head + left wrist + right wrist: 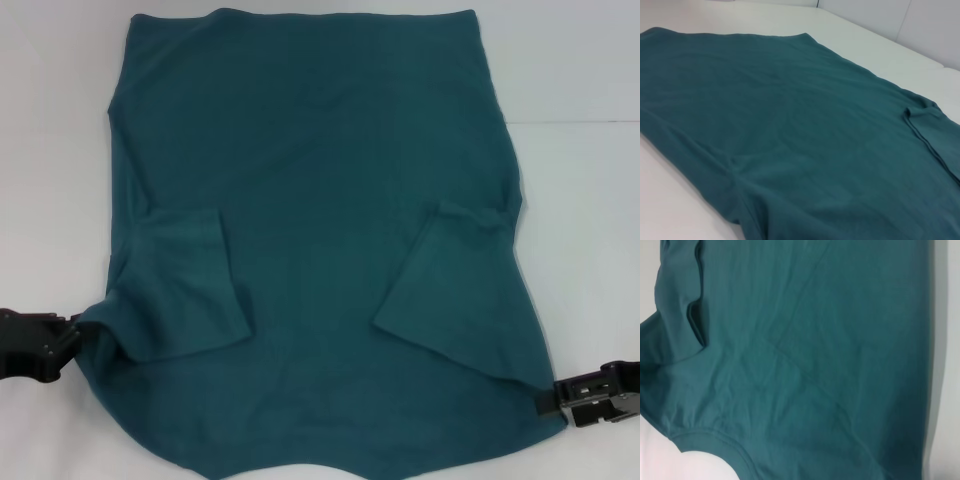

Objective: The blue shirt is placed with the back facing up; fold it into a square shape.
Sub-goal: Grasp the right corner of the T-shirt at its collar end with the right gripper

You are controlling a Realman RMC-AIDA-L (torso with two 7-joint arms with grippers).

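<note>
two black tools flank one blue shirt (pixel 320 210): left tool (pixel 72 335) touches the garment's near-left edge, where the fabric bunches toward it, and seems to pinch it, though its tips are hidden; right tool (pixel 545 398) sits at the near-right corner, and whether it is spread or pressed together cannot be told. one dark teal-blue tee of soft matte knit lies flat on the white tabletop (pixel 570 70), roughly rectangular, its far edge straight, near edge curved. two short sleeves are folded inward over the body, each a stitched-hem flap. faint creases cross the cloth.
</note>
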